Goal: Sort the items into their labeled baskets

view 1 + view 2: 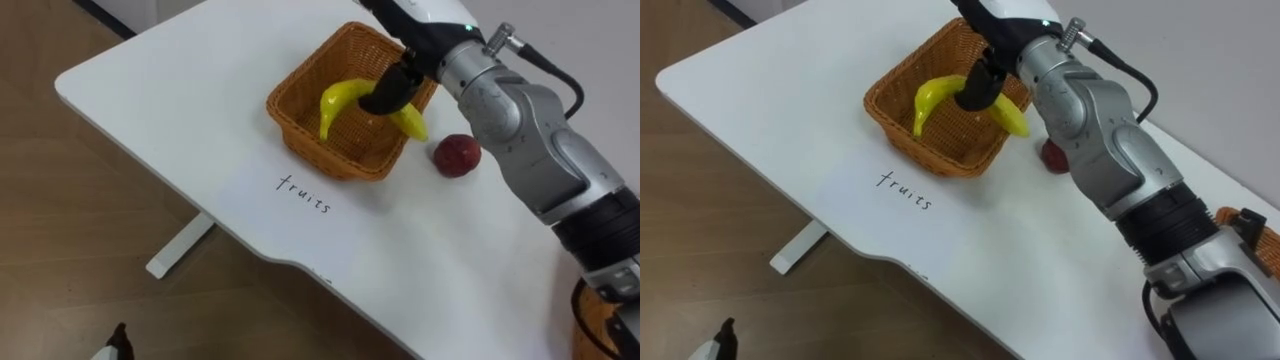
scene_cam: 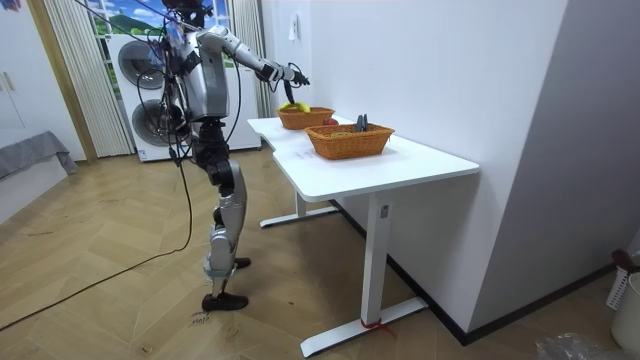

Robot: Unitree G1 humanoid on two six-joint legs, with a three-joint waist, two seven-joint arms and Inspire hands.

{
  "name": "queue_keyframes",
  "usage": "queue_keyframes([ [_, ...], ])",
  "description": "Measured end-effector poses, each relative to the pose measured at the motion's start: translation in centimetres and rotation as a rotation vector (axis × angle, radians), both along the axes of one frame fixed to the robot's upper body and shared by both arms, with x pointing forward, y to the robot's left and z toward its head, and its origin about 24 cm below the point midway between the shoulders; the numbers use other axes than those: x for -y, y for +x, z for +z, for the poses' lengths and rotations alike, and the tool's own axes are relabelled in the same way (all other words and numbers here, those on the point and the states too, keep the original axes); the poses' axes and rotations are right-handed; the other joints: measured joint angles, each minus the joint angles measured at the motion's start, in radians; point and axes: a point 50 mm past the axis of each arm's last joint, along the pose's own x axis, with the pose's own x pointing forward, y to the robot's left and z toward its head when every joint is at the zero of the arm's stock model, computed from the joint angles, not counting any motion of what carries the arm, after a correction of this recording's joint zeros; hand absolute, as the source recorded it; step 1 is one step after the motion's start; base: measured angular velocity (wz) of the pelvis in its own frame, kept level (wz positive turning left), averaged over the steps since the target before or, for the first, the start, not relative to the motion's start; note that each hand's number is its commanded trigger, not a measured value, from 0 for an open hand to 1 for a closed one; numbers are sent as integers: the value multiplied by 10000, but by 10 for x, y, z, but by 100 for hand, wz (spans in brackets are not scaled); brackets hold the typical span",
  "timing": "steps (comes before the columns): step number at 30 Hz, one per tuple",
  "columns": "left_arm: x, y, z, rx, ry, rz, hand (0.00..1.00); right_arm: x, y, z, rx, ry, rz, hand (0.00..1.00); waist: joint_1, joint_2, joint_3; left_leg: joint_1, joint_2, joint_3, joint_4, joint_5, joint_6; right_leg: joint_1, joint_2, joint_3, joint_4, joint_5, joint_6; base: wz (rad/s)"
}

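Note:
A yellow banana (image 1: 343,96) is just above the inside of the wicker fruit basket (image 1: 300,120) on the white table (image 1: 180,110). My right hand (image 1: 388,92) is open at the banana's middle, and my right arm reaches in from the right. A red apple (image 1: 456,156) lies on the table right of the basket, beside my forearm. In the room view I stand at the table's end with that hand (image 2: 290,80) stretched over the far basket (image 2: 304,118). My left hand (image 1: 113,346) shows low at the bottom left edge, off the table.
A second wicker basket (image 2: 350,141) holding dark office items stands nearer the room view's right; its rim (image 1: 1252,226) shows at the right edge. A handwritten label (image 1: 303,194) marks the table in front of the fruit basket. The table's front edge (image 1: 230,235) drops to wooden floor.

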Motion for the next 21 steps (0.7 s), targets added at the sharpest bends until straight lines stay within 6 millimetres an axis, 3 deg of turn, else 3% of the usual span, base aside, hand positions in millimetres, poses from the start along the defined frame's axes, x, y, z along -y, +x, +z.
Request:
queue_keyframes([
  [13,-2,-5,-2,-282,61,124,0,-1,-1,-7,-493,-204,72,0,4,-71,-63,21,-9,-10,8,1,0,42,3,-26,-12,0,0,0],
  [18,-6,-6,-1,-358,241,105,0,-4,-1,-26,-1518,-534,326,0,62,-208,-146,49,-23,-28,-1,1,-1,135,22,-32,-177,0,0,1],
  [21,-6,-3,0,-307,332,-53,0,2,2,-38,-2206,-867,115,0,163,-290,-147,32,-17,-17,2,1,-3,44,23,-20,-172,0,0,-1],
])
